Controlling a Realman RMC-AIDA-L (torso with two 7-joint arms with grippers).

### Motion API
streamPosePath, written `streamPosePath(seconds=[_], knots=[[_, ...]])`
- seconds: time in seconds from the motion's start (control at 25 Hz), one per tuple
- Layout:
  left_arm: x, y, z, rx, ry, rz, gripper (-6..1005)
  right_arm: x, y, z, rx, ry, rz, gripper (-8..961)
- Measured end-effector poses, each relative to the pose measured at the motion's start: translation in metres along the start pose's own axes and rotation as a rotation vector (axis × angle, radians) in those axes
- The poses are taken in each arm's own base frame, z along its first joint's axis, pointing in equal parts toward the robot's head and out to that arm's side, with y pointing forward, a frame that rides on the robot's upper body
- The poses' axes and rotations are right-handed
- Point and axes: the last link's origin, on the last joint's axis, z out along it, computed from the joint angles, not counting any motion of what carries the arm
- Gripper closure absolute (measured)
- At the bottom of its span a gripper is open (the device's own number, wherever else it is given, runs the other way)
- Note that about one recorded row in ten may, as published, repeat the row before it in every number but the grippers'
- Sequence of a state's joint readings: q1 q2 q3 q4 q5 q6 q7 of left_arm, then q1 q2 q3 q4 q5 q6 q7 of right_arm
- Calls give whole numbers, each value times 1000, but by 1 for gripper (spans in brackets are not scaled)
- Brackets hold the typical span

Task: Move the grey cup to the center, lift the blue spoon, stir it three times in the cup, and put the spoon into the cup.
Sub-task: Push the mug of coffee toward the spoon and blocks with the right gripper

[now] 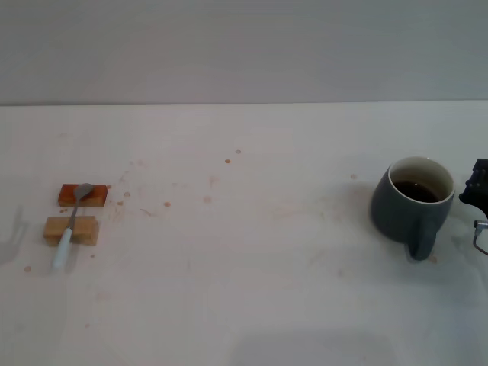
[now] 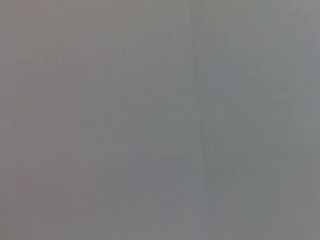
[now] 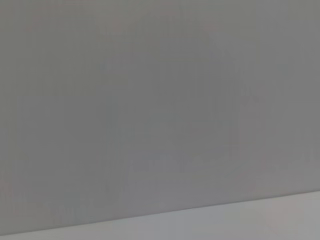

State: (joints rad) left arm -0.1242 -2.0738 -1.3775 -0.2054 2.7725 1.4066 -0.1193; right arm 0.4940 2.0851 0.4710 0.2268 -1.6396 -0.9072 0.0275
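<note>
The grey cup (image 1: 412, 204) stands upright at the right of the white table in the head view, its handle toward the front and dark liquid inside. Far left lies the blue spoon (image 1: 71, 225), its metal bowl resting on an orange-brown block (image 1: 82, 195) and its pale blue handle across a tan block (image 1: 71, 230). Just right of the cup, at the frame's edge, a dark part of my right gripper (image 1: 478, 200) shows, apart from the cup. My left gripper is out of view. Both wrist views show a plain grey surface, the right one also a lighter strip along the bottom.
The white table (image 1: 252, 259) carries small brownish stains around its middle and left. A pale wall runs along the table's far edge.
</note>
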Motion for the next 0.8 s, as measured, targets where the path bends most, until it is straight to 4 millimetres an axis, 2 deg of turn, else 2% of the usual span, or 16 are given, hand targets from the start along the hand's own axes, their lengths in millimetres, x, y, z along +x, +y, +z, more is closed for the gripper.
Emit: streamPosePath(seconds=[0.4,0.8], knots=[[0,0,0,1,-1,0,159,-1,12,7,-35,22,-1,954],[0,0,1,-1,1,0,158,-3,42,10,-129,38,4,954]])
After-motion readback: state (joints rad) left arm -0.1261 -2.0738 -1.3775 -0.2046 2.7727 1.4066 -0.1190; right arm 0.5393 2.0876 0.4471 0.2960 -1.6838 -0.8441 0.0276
